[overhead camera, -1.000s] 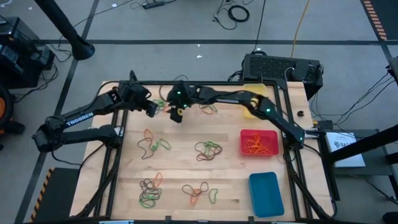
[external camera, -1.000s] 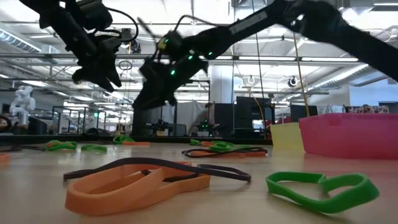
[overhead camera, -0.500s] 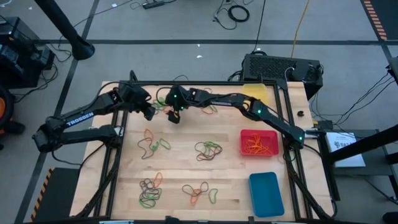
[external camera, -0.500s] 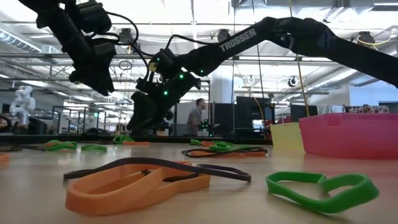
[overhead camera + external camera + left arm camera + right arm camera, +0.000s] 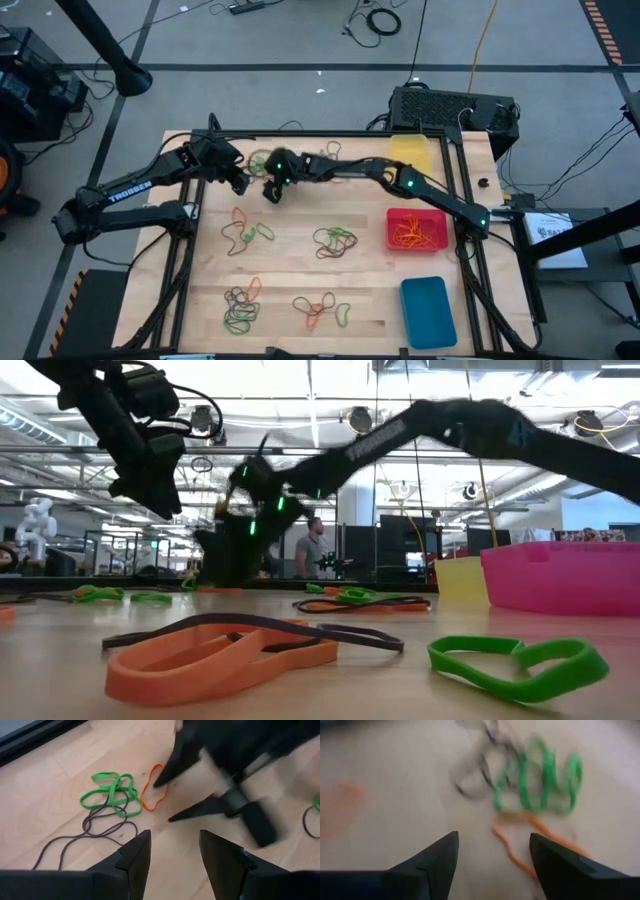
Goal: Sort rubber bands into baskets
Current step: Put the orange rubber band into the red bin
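A small heap of green (image 5: 112, 795), orange (image 5: 154, 795) and dark (image 5: 95, 827) rubber bands lies at the table's far left (image 5: 260, 160). My right gripper (image 5: 164, 802) is open and low over this heap, with one fingertip (image 5: 159, 782) at the orange band; it also shows in the high view (image 5: 271, 188). My left gripper (image 5: 239, 180) is open and empty, raised just left of the heap. The yellow (image 5: 413, 155), red (image 5: 416, 215) and blue (image 5: 428, 311) baskets stand along the right side. The red one holds orange bands. My right gripper comes down slanting from the table's right, its fingers apart. One fingertip (image 5: 159, 782) stands at the orange band's rim. I cannot tell whether it touches the band.
More heaps of bands lie at mid left (image 5: 245, 232), centre (image 5: 335, 240), near left (image 5: 240, 305) and near centre (image 5: 322, 310). A few lie at far centre (image 5: 335, 172). A black box (image 5: 450, 108) stands behind the yellow basket. A person (image 5: 310, 550) shows in the room beyond.
My right gripper has gone toward the table's left and down toward the far-left heap of bands, staying open. The bands have kept their places.
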Action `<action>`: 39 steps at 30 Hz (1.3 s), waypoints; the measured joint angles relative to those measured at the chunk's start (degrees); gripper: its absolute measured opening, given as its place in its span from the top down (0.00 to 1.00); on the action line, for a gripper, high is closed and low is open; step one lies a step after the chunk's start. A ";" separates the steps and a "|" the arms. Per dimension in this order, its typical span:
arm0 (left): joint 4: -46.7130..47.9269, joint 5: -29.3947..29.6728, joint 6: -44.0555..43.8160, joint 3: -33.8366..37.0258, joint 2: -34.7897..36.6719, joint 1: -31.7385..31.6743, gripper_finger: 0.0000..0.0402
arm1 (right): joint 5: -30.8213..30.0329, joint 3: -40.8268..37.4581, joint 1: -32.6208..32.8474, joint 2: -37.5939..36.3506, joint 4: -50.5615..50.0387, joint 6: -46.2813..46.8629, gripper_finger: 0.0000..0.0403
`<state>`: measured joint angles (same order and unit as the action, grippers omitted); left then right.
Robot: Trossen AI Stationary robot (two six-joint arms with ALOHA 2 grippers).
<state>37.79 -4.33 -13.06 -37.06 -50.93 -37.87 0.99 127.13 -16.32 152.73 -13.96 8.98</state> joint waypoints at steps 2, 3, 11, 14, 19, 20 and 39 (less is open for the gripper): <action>0.07 0.01 0.00 0.00 -0.08 -0.02 0.56 | -2.95 -0.02 0.55 0.05 -0.33 -0.61 0.43; 0.09 0.01 0.00 0.00 -0.11 -0.02 0.56 | -3.90 -0.01 0.64 -0.15 -0.43 -0.74 0.44; -0.02 -0.09 0.08 0.00 -0.70 0.00 0.56 | -5.27 0.01 0.42 -0.19 -3.39 -5.31 0.54; 0.01 -0.10 0.00 0.00 -0.71 0.00 0.56 | -3.46 0.06 0.42 -0.24 -4.53 -7.40 0.68; 0.34 -0.10 -0.11 0.00 -0.71 -0.01 0.56 | 0.65 0.09 0.29 -0.76 -6.29 -7.90 0.97; 0.33 -0.10 -0.13 0.00 -0.71 -0.02 0.56 | 1.76 0.07 0.20 -1.06 -6.65 -6.75 0.97; -7.17 -0.03 -4.21 -0.01 -0.71 0.00 0.56 | 8.38 -0.05 -0.13 -22.95 -38.41 -14.54 0.99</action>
<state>30.62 -4.36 -17.27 -37.06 -51.64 -37.87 9.37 127.09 -16.45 129.78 -52.37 -5.56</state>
